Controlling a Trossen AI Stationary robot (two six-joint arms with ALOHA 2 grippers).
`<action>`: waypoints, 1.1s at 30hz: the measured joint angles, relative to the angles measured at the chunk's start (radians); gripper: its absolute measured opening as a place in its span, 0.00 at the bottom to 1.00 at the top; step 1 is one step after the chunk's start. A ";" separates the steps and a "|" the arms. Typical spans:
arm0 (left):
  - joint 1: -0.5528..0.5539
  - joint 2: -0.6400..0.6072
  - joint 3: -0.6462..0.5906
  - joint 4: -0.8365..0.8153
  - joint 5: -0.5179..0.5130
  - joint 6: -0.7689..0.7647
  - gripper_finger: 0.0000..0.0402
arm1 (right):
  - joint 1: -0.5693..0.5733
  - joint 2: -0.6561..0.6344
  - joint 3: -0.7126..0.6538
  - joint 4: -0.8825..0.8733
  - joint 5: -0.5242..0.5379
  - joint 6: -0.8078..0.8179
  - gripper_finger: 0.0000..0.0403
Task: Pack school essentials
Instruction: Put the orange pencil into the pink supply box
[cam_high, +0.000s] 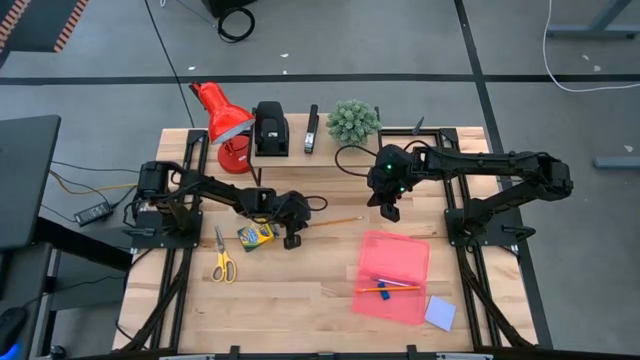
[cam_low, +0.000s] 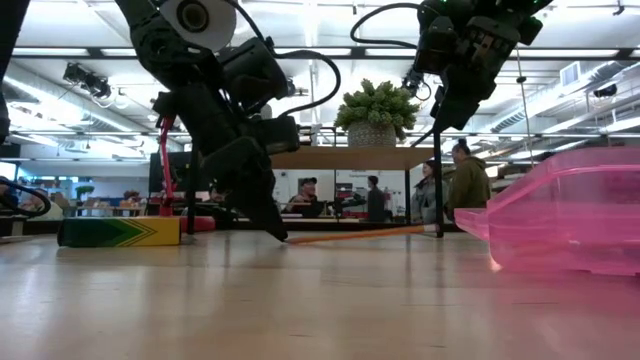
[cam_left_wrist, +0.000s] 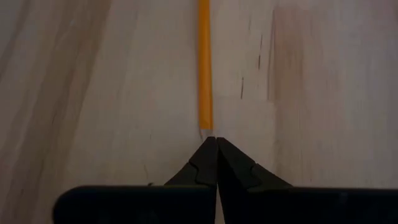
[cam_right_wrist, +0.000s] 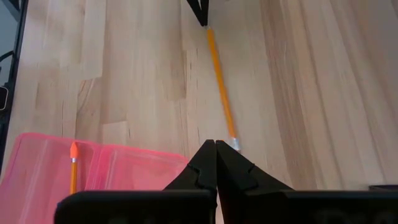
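Note:
An orange pencil (cam_high: 330, 222) lies flat on the wooden table between the arms. My left gripper (cam_high: 292, 240) is shut, its fingertips down on the table at the pencil's pale pointed end (cam_left_wrist: 206, 129). My right gripper (cam_high: 391, 212) is shut and empty, high above the table (cam_low: 440, 120) near the pencil's metal-capped end (cam_right_wrist: 234, 144). An open pink case (cam_high: 392, 275) holds a second orange pencil (cam_high: 385, 287) and a small blue eraser (cam_high: 383, 295). The yellow-green crayon box (cam_high: 256, 235) and the yellow-handled scissors (cam_high: 222, 260) lie by the left gripper. A pale notepad (cam_high: 440, 312) lies beside the case. My left gripper's shut fingertips (cam_left_wrist: 211, 146) meet the pencil's pointed end (cam_left_wrist: 206, 132), coming slanting down from the table's left, in line with the pencil. The pencil lies on the table. Whether its tip is pinched between the fingers or only touched, I cannot tell.
A red lamp (cam_high: 222, 118), two black desk devices (cam_high: 270, 130) and a potted plant (cam_high: 353, 120) stand along the far edge. Bare wood lies between the scissors and the pink case. People show in the room behind the table in the low view.

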 joint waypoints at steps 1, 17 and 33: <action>0.002 0.000 0.000 -0.001 0.000 0.001 0.03 | 0.000 0.000 0.000 0.000 0.000 0.000 0.02; 0.005 0.000 0.000 -0.002 -0.002 0.002 0.04 | 0.000 0.042 0.000 -0.008 0.016 -0.016 0.02; -0.002 0.047 0.003 0.061 0.002 -0.052 0.04 | 0.066 0.176 -0.001 0.046 0.016 -0.006 0.04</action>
